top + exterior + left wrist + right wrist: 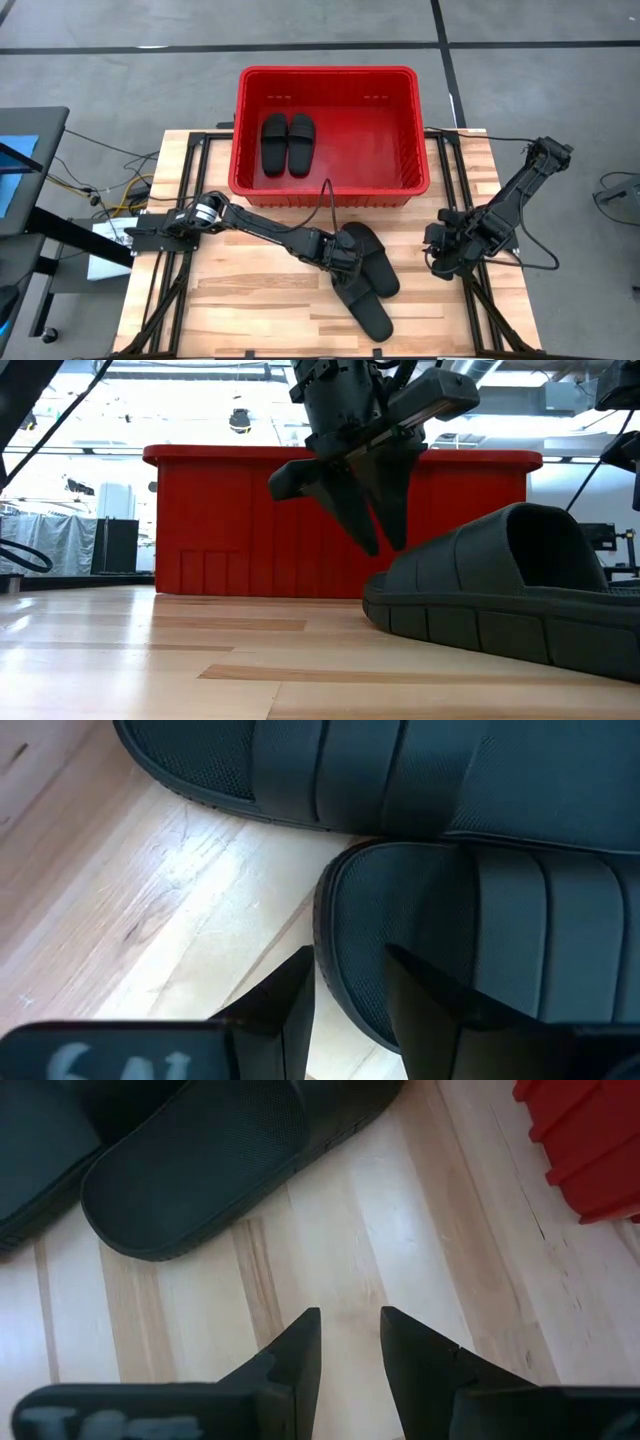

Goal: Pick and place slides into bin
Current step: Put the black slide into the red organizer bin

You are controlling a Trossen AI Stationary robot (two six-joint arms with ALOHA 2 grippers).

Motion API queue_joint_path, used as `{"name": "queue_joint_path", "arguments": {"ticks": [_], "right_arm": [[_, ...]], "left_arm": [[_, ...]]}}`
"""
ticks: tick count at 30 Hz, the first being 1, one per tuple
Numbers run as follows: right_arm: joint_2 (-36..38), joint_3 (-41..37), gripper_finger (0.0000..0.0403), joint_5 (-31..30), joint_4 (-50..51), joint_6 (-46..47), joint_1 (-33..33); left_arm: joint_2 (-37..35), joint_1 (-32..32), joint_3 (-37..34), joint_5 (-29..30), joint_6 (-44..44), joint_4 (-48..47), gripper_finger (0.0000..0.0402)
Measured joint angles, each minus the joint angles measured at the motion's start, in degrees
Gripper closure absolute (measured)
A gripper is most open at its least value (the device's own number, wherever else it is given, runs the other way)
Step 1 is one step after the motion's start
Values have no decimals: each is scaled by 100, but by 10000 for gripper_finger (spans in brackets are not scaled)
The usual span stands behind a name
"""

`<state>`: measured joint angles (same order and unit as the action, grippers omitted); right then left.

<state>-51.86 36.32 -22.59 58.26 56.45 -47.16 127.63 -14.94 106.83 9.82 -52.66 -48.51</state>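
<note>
Two black slides (274, 143) lie side by side, soles down, in the left part of the red bin (325, 72). Two more slides lie on the table in front of the bin, one (372, 258) partly over the other (365, 305). My left gripper (345, 268) hangs over the near slide's end (480, 940), fingers pointing down and narrowly open. One finger is above the sole and one is outside its edge. In the low view it (383, 548) stands just above the slide (500, 590). My right gripper (438, 262) waits open over bare wood (350, 1320).
The red bin's near wall (230, 510) stands just behind the left gripper. Bare wood lies to the left of the slides and along the table's near edge. The left arm's own cable (325, 195) loops up in front of the bin's near rim. The bin's right half holds nothing.
</note>
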Motion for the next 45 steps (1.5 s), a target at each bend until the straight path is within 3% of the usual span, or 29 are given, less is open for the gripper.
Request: {"name": "queue_joint_path", "arguments": {"ticks": [12,19,25,31,38,45], "right_arm": [[0,-1,305,0,-433,-463,-9],[0,-2,305,-35,-724,-595,-7],[0,-2,305,-175,-878,-472,2],[0,-2,305,-636,-1125,160,35],[0,-2,305,-962,-2276,-46,533],[1,-2,305,-921,-4041,-1174,1213]], "left_arm": [[-152,-186,138,301,539,-337,294],[-757,-509,225,1413,1063,-308,294],[-1401,-957,227,2451,2236,19,294],[-2122,-1423,218,2882,3291,204,294],[-3238,-1655,-534,2579,4039,520,294],[-5062,-1569,-2947,1682,4662,2497,294]]}}
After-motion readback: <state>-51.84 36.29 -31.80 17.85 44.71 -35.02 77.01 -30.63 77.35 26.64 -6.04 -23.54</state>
